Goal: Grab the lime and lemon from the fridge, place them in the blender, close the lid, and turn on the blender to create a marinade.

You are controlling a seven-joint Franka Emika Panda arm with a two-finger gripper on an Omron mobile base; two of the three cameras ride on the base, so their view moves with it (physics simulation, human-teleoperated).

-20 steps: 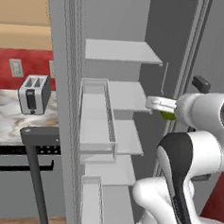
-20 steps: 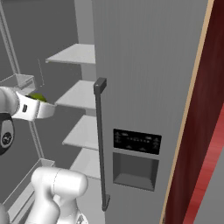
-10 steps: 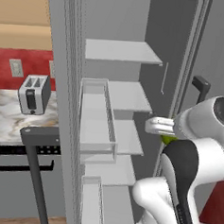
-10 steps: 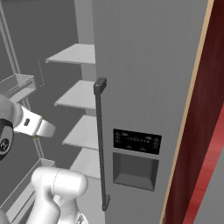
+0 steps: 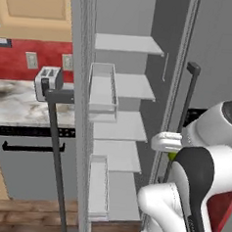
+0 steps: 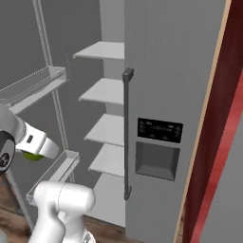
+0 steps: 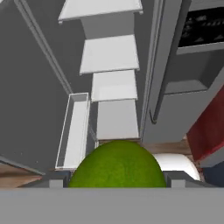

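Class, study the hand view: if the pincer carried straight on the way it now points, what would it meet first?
Probably the lower fridge shelves, with the green fruit it grips leading; depth is hard to judge.

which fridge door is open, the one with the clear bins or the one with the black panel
The door with the clear bins is open, swung out left of the shelves; the door with the black panel is closed flat.

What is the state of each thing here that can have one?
Fridge: left door open, right door shut, shelves bare.
Lime: held between the jaws, outside the fridge.
Gripper: jaws shut on the lime.
Door bin: nothing in it.
Toaster: upright on the counter, slots bare.
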